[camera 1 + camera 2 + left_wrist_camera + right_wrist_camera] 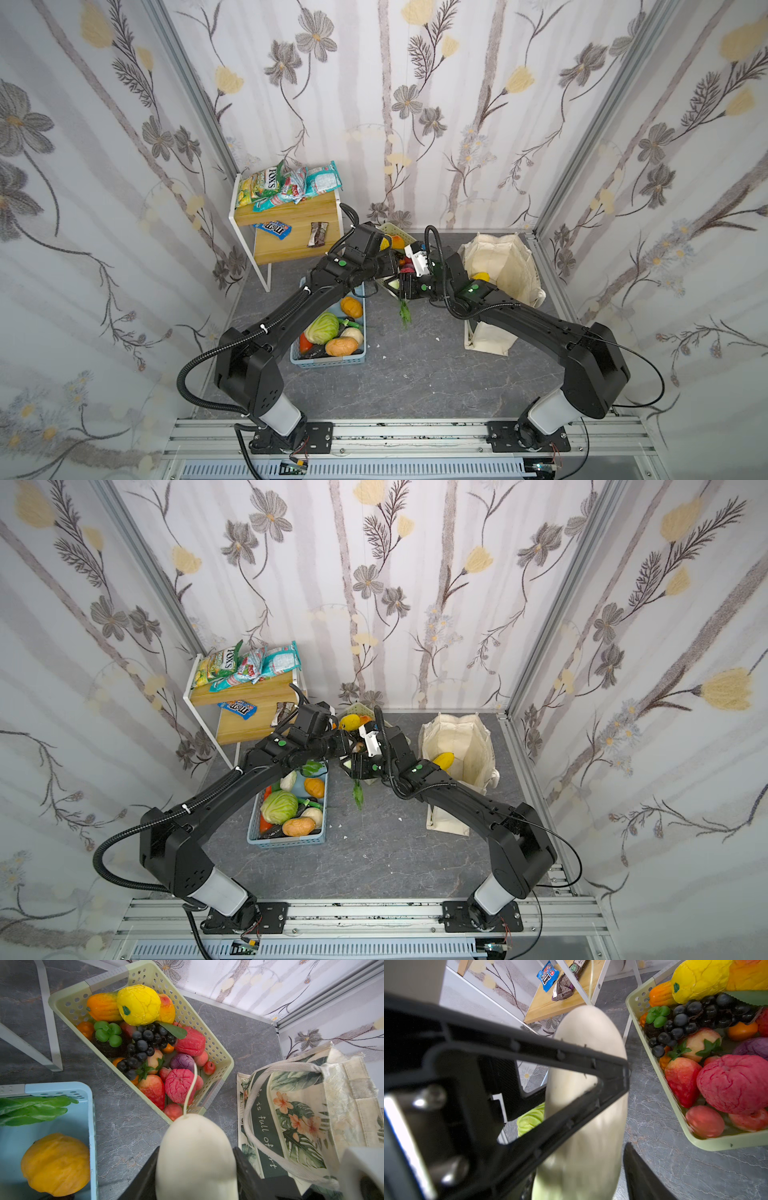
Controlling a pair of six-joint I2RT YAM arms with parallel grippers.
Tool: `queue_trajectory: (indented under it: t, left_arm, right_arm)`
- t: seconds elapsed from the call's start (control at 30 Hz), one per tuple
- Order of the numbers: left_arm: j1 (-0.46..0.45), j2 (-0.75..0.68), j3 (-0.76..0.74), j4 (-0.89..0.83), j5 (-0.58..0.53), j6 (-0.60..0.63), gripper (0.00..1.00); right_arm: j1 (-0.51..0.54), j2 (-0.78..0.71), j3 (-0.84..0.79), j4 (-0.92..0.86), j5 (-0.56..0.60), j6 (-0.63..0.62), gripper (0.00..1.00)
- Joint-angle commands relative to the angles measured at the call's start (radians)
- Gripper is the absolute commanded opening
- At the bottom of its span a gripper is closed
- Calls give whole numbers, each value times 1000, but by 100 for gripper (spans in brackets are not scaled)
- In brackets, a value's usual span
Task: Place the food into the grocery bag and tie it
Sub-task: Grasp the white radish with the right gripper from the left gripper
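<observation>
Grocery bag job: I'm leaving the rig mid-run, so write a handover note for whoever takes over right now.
Left gripper: fingers shut on white radish.
Right gripper: at the same radish, grip unclear.
Grocery bag: open, upright, untied, one yellow mango inside.
Fruit fills the beige basket; snack packets lie on the shelf.
Left to do: get the radish into the bag, load the rest, tie the bag.
</observation>
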Motion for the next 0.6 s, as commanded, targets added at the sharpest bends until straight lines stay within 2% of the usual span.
queue_trajectory:
  t: [0.0,0.17,0.57]
  left_arm:
    - [-2,-9,-2,31,3,-26,50]
    - [-1,1,6,22,-6,-29,55]
    - [3,11,35,-2,-38,-17,76]
  right_arm:
    - [-5,11,9,60,9,24,55]
    - [-9,14,8,63,-1,29,50]
    - [-21,7,-16,68,-5,31,49]
